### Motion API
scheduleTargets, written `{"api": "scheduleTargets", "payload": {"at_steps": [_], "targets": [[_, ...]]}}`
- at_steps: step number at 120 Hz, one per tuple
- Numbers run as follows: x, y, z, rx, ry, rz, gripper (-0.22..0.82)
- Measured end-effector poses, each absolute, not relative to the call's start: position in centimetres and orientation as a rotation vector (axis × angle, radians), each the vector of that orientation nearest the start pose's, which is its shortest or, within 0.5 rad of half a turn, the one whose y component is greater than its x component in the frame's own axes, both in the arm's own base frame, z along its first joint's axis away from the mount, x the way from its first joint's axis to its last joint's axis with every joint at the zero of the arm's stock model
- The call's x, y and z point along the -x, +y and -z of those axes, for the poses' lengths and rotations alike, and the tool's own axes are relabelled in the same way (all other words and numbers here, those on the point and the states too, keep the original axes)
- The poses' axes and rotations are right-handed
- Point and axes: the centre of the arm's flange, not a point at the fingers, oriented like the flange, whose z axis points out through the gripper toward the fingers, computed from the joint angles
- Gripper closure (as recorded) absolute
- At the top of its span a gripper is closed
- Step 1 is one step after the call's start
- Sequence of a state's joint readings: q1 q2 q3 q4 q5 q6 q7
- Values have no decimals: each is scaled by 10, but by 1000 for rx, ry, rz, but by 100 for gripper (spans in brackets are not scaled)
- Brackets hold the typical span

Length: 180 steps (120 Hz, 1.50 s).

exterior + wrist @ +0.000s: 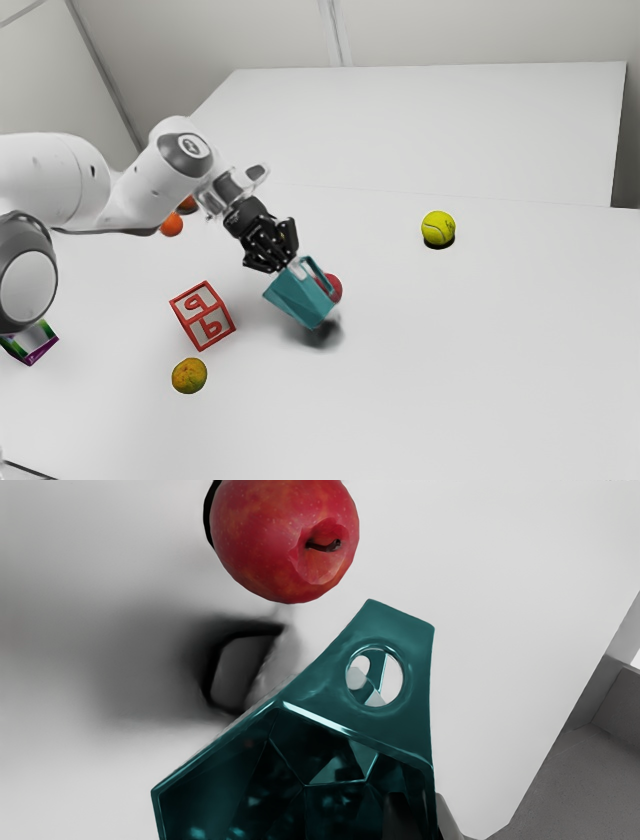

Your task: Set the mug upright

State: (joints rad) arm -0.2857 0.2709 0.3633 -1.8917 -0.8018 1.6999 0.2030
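The teal mug [303, 294] hangs tilted over the table, its shadow beneath it. My gripper [283, 262] holds it at the rim from the upper left in the exterior view. In the wrist view the open mouth of the mug [295, 760] faces the camera, and the handle with its round hole points toward the apple. There, my gripper [431, 814] is shut on the mug's wall, one finger inside the mouth and the other outside. The lower parts of both fingers are cut off by the view.
A red apple [334, 289] [285, 535] lies close beside the mug. Toward the exterior view's left are a red letter block [203, 316], a yellow-orange fruit [189, 376], an orange ball [172, 225] and a purple-green box [32, 343]. A tennis ball [438, 228] sits toward the exterior view's right.
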Motion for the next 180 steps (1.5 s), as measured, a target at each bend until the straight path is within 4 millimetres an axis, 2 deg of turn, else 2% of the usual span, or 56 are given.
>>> {"api": "scheduleTargets", "payload": {"at_steps": [18,27,38,53,73,91,117,180], "targets": [[-573,-19,-403,-2572,117,312,79],[-571,-23,-416,-2691,34,279,79],[-571,-37,-420,-2856,-108,250,79],[-577,-53,-415,-3017,-264,214,79],[-587,-58,-400,-3101,-329,163,78],[-592,-59,-395,-3125,-335,126,78],[-596,-58,-371,-3143,-324,104,78],[-604,-56,-350,-3194,-338,26,78]]}}
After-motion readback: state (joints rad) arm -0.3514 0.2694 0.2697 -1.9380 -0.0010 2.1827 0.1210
